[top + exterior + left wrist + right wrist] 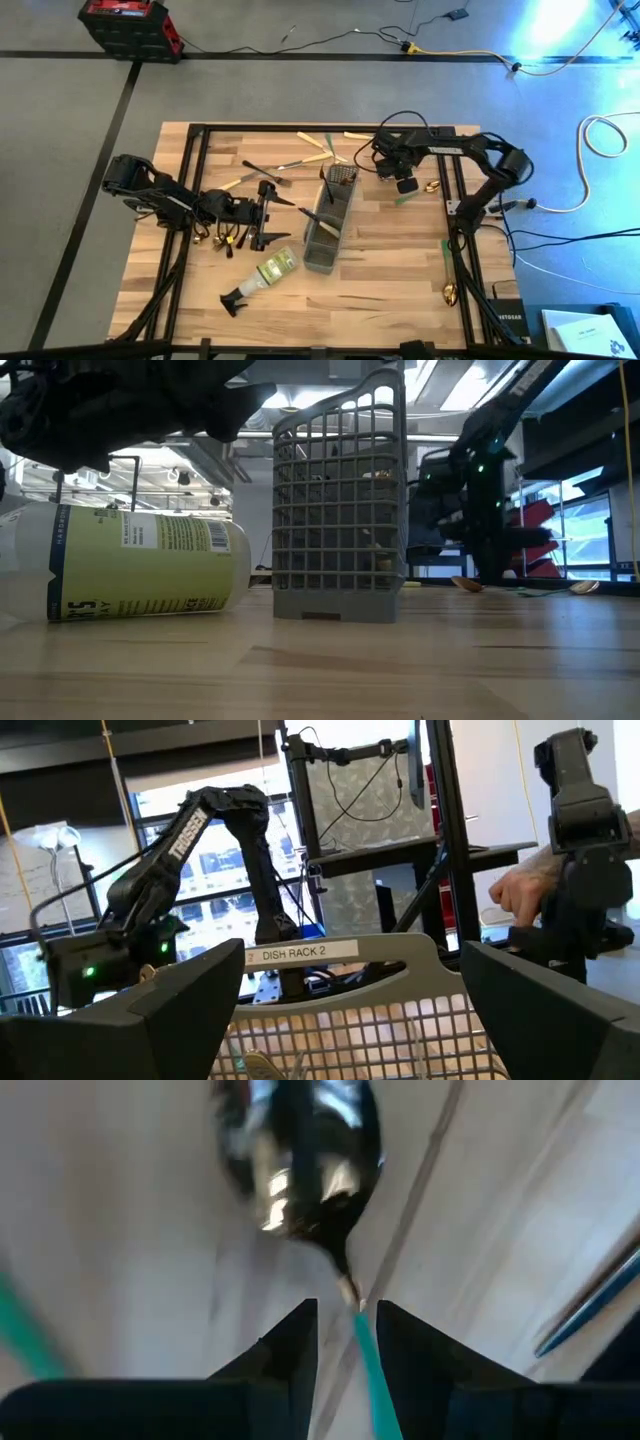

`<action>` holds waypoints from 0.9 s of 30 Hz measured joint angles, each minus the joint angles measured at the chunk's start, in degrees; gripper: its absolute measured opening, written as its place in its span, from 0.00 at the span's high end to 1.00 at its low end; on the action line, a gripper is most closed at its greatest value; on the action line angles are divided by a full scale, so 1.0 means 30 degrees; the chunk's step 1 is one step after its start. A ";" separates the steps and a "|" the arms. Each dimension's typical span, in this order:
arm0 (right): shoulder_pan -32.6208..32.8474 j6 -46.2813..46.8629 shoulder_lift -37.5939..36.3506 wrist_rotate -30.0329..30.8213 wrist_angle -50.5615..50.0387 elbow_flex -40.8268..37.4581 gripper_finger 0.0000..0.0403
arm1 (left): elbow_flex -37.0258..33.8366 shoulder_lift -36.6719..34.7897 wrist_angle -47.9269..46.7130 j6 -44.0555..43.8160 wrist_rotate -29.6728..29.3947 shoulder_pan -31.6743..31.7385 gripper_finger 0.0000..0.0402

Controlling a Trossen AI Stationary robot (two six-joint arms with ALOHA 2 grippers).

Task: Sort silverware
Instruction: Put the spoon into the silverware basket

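The piece at hand is a slim spoon with a shiny metal bowl and a thin green handle (370,1365), lying on the pale wooden tabletop (400,260) just beside the right end of the grey mesh caddy (330,225), close to the table's right frame rail. It looks light and rigid, with a smooth, probably slippery surface; the narrow handle seems the sensible place to pinch it, near the neck where the bowl begins (the rounded bowl would likely slide out of flat fingers).

The right gripper (345,1345) is down over the spoon, its two dark fingers drawn narrow around the green handle just behind the neck, not yet closed on it, and the spoon rests low against the wood.

The left gripper (350,1010) hovers beside the caddy's left side with its fingers spread wide and nothing between them.
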 joint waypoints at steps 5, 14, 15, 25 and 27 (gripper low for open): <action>-0.0325 -0.0425 0.0961 0.0076 0.0439 0.0073 0.78 | 0.0000 0.0015 -0.0193 0.0029 0.0015 0.0000 0.11; -0.0417 -0.0405 0.1274 -0.0180 -0.0021 0.0084 0.88 | 0.0000 0.0015 -0.0451 0.0049 0.0000 0.0000 0.11; -0.0413 -0.0256 0.1256 -0.0249 -0.0084 0.0073 0.92 | 0.0000 0.0015 -0.0449 0.0044 0.0000 0.0000 0.11; 0.1660 0.1713 -0.0145 -0.0118 -0.3726 -0.0107 0.99 | 0.0000 0.0015 -0.0250 0.0044 -0.0049 0.0000 0.11; 0.2717 0.2326 -0.0893 -0.0135 -0.4556 -0.0029 0.99 | 0.0000 0.0015 -0.0165 0.0044 -0.0053 -0.0007 0.11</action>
